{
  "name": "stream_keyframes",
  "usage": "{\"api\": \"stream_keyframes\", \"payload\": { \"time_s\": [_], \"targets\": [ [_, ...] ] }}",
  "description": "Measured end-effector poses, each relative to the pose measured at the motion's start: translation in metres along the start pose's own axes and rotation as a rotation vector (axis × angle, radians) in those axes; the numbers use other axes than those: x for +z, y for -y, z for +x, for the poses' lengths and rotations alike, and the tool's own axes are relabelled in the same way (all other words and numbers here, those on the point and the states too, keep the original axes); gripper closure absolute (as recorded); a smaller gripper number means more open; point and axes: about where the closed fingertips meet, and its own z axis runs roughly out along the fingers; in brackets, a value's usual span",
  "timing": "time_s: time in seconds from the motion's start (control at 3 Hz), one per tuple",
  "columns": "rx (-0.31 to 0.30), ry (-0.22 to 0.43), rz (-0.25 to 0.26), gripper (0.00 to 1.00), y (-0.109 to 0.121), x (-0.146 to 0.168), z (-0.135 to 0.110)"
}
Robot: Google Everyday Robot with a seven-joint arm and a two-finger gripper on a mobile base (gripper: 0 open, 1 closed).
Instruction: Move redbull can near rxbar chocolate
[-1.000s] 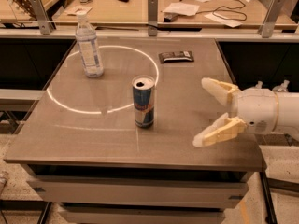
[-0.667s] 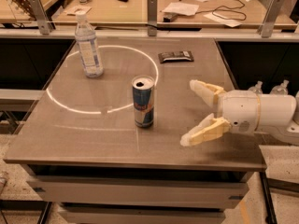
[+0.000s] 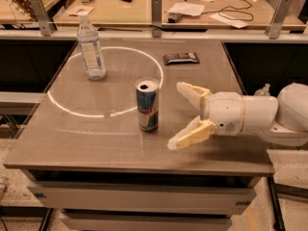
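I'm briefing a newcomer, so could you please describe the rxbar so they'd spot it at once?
On the brown table, look near the far edge. The rxbar lies there, beyond the can and the open gripper right of it. It alone is flat and dark; can and bottle stand upright.

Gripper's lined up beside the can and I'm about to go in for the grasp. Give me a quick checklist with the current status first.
1. The can stands upright: ok.
2. The gripper is open wider than the can: ok.
3. The gripper is around the can: not ok; it sits just right of it, apart.
4. Table between the can and the rxbar is free: ok.
5. The bottle is out of the way, far left: ok.
6. The gripper's height matches the can's middle: cannot tell.
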Motion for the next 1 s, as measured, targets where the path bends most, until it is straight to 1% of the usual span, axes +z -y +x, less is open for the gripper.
{"api": "stream_keyframes", "payload": {
  "time_s": [0.33,1.0],
  "targets": [
    [0.0,0.012,-0.029,0.0,-0.001,0.015,-0.001],
    [0.014,0.019,-0.079,0.0,0.009,0.043,0.001]
  ]
}}
